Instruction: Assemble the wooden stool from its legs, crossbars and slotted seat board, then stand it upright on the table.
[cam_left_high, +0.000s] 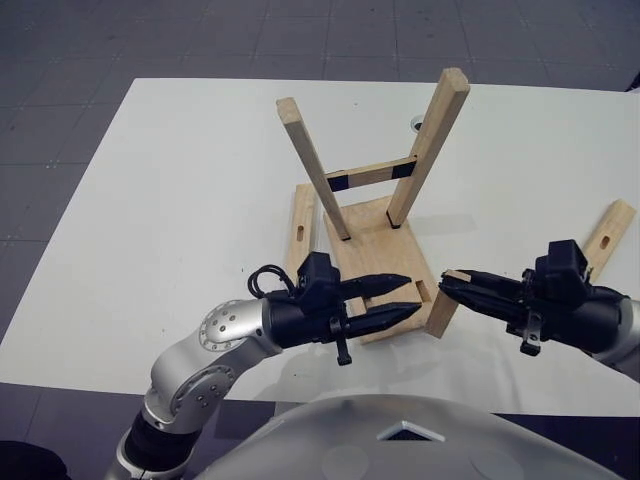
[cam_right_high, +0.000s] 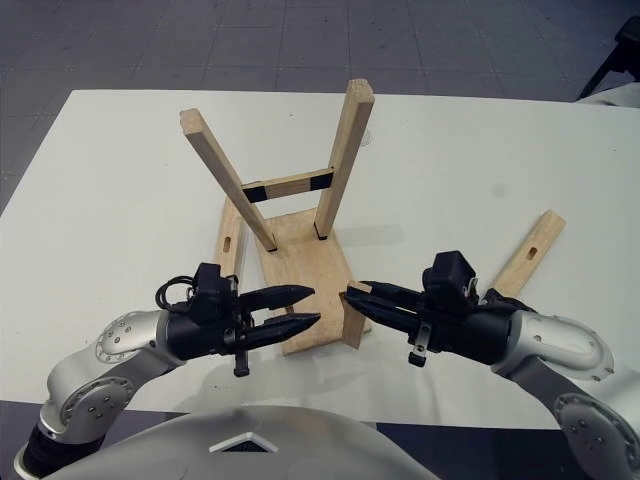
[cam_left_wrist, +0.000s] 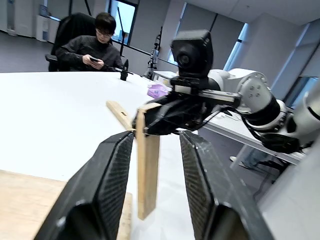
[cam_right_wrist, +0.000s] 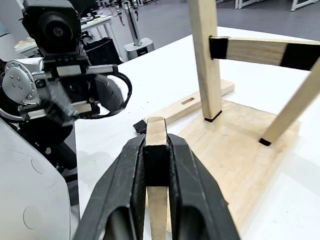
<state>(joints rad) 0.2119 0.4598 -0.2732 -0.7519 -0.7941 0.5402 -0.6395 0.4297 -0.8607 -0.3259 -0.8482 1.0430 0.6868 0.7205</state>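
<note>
I see the pale wooden seat board (cam_left_high: 380, 250) lying flat on the white table (cam_left_high: 150, 200). Two standing legs (cam_left_high: 312, 165) rise tilted from its far half, joined by a crossbar (cam_left_high: 372, 176) with black ends. My right gripper (cam_left_high: 447, 284) is clamped on the top end of a loose crossbar (cam_left_high: 440, 315), upright at the board's near right corner. My left gripper (cam_left_high: 412, 294) hovers over the board's near edge, fingers spread. One slotted bar (cam_left_high: 300, 228) lies against the board's left side, and another slotted piece (cam_left_high: 608, 235) lies well apart on the right.
</note>
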